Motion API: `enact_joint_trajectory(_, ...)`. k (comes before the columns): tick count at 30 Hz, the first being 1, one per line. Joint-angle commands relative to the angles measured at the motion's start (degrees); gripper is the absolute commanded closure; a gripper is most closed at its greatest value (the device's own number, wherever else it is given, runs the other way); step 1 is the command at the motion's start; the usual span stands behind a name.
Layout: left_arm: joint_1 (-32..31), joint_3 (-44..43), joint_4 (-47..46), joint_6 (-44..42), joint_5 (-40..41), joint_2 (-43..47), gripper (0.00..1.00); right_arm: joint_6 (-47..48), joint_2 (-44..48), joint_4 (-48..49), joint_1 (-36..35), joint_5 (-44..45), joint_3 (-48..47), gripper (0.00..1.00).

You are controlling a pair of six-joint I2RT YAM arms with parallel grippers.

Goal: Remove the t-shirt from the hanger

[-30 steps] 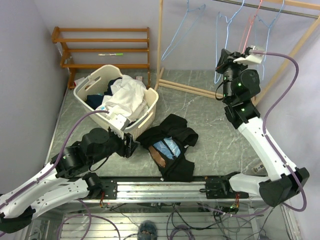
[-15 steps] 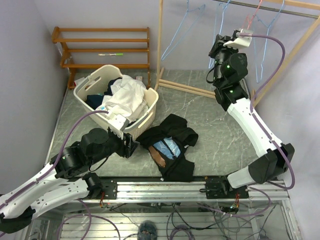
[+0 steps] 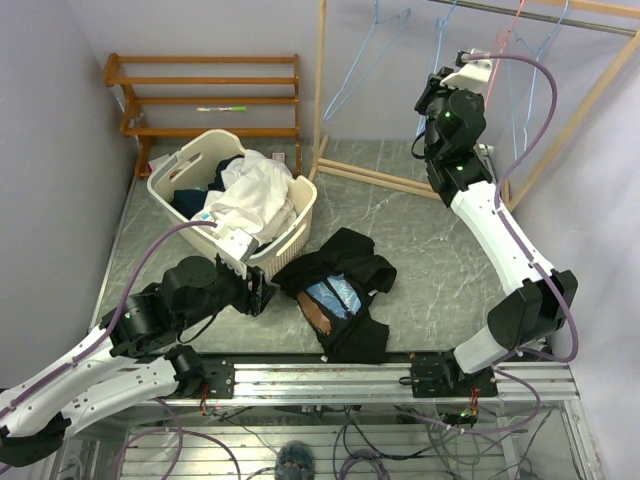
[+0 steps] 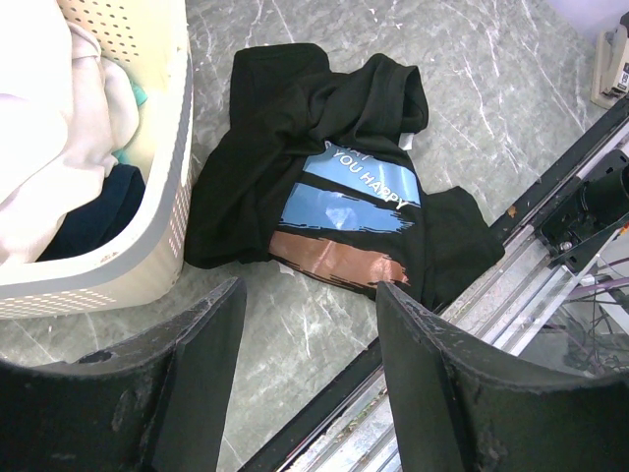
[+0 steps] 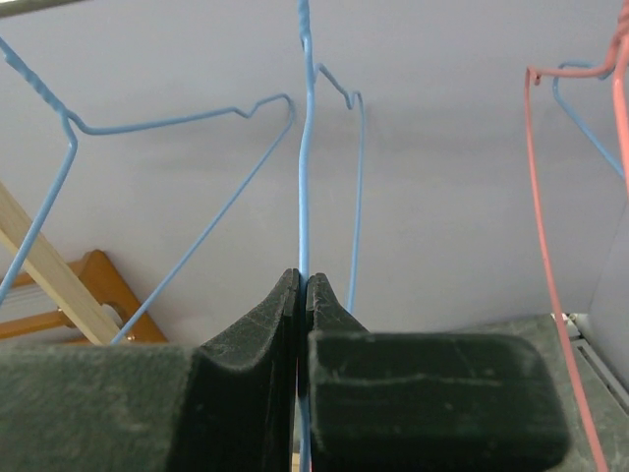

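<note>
A black t-shirt (image 3: 340, 290) with a blue and brown print lies crumpled on the floor, off any hanger; it also shows in the left wrist view (image 4: 334, 187). My left gripper (image 4: 307, 324) is open and empty, well above the floor beside the shirt's left edge. My right gripper (image 5: 303, 290) is raised at the clothes rail and shut on the wire of a blue hanger (image 5: 304, 147). In the top view the right gripper (image 3: 437, 90) is up by that blue hanger (image 3: 437, 40).
A white laundry basket (image 3: 290, 225) full of clothes stands left of the shirt. A wooden shelf (image 3: 205, 95) is at the back left. The rack's metal rail (image 3: 320, 90) holds further blue hangers (image 3: 360, 60) and a red one (image 5: 550, 246).
My right arm has swung up and left toward the rail, carrying the blue hanger with it. The left arm and the shirt have not moved.
</note>
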State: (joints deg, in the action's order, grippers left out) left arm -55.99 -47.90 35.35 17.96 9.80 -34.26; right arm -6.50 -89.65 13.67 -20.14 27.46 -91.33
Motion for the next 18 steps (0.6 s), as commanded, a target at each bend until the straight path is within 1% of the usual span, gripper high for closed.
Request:
enact_joint_trajectory(1, -0.09, 0.58, -1.69, -0.06, -0.83, 0.38, 0.34, -2.02, 1.35, -3.28, 0.54, -1.33, 0.11, 1.00)
enact_joint_trajectory(2, -0.14, 0.61, -1.76, -0.07, -0.88, 0.43, 0.33, -2.29, 2.08, -4.34, 0.50, -1.75, 0.64, 0.98)
enact_joint_trajectory(3, -0.09, 0.64, -1.78, -0.07, -0.92, 0.45, 0.33, -2.59, 2.81, -5.55, 0.54, -2.31, 1.17, 0.89)
enact_joint_trajectory(5, -0.09, 0.61, -1.78, -0.10, -0.95, 0.27, 0.33, -3.19, 4.54, -8.45, 0.54, -3.52, 1.86, 0.65)
enact_joint_trajectory(7, -0.09, 0.53, -1.78, -0.11, -1.01, 0.06, 0.33, -3.88, 6.93, -10.94, 0.50, -4.78, 3.30, 0.49)
enact_joint_trajectory(8, -0.13, 0.56, -1.74, -0.11, -1.02, -0.01, 0.33, -4.28, 8.50, -11.91, 0.49, -5.63, 4.40, 0.44)
enact_joint_trajectory(10, -0.09, 0.55, -1.69, -0.03, -0.80, 0.06, 0.33, -5.38, 12.18, -14.02, 0.54, -7.03, 6.77, 0.37)
enact_joint_trajectory(13, -0.08, 0.55, -1.61, -0.01, -0.47, 0.10, 0.32, -8.00, 19.54, -19.01, 0.54, -9.27, 10.64, 0.33)
enact_joint_trajectory(15, -0.09, 0.53, -1.68, 0.03, -0.36, 0.04, 0.32, -10.11, 24.52, -23.96, 0.58, -11.40, 13.11, 0.27)
enact_joint_trajectory(18, -0.09, 0.57, -1.77, -0.07, -0.43, -0.64, 0.31, -13.17, 32.35, -33.44, 0.53, -16.77, 16.41, 0.25)
